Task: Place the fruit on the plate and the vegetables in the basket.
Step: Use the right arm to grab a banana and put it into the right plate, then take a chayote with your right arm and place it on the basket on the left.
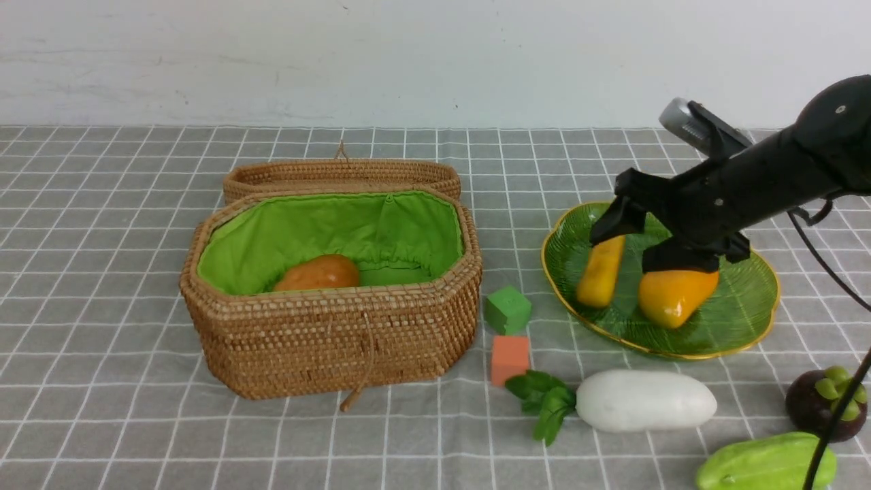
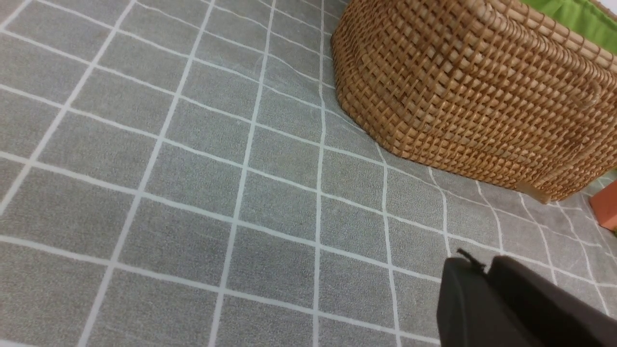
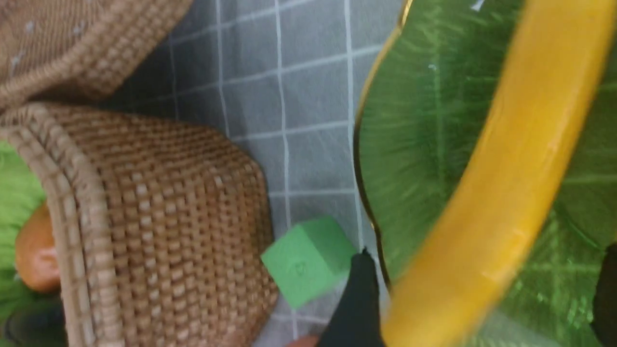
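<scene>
Straddling the banana (image 1: 600, 272) on the plate (image 1: 742, 303) beside the mango (image 1: 675, 297), the right tool (image 1: 637, 246) gapes; left tool (image 2: 506, 308) unreadable.

basket (image 1: 326, 347): rough woven wicker | lining (image 1: 340, 231): matt green cloth (softly creased) | plate (image 1: 742, 306): glossy ribbed glass | banana (image 1: 600, 275): smooth shiny plastic | radish (image 1: 646, 401): smooth, faint sheen | tablecloth (image 1: 102, 354): matt woven fabric

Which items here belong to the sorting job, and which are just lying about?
Job:
- basket, potato inside it
- plate, with banana and mango on it
- radish, cucumber and mangosteen, not yet sorted

Lying about:
- green cube
- orange cube
</scene>
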Controlling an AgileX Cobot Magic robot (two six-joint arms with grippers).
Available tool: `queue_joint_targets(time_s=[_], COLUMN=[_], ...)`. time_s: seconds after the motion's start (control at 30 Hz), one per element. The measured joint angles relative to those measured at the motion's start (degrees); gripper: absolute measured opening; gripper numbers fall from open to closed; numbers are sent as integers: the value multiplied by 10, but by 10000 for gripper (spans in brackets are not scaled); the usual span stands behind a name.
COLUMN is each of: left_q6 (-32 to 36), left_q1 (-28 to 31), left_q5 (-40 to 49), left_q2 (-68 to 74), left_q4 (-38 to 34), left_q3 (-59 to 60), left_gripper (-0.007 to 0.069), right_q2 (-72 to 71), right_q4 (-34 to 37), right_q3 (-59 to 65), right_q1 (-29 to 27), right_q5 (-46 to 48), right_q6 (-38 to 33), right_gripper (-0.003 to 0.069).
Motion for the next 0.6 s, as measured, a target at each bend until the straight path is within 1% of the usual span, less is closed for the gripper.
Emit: queue_joint_targets(time_s=[0.13, 0.27, 0.37, 0.43, 0.47, 0.53, 0.6], left_q6=[0, 0, 0, 0, 0, 0, 0], left_q1=[0, 0, 0, 0, 0, 0, 0], left_q5=[0, 0, 0, 0, 0, 0, 0], left_q2=[0, 0, -1, -1, -1, -1, -1], left_q4=[0, 0, 0, 0, 0, 0, 0], left_q3=[0, 0, 0, 0, 0, 0, 0], left_gripper=[61, 69, 70, 70, 70, 70, 70], right_q2=[-49, -137, -208, -265, -265, -321, -345], right_q4=[-25, -70, -103, -134, -137, -167, -180], right_q3=[15, 72, 136, 195, 195, 265, 304], right_q1=[-17, -27, -27, -27, -27, -27, -27], right_q5=[16, 26, 28, 22, 20, 10, 7], right_q6=[1, 14, 51, 95, 98, 138, 163], right_gripper=[582, 561, 559, 559, 559, 559, 559])
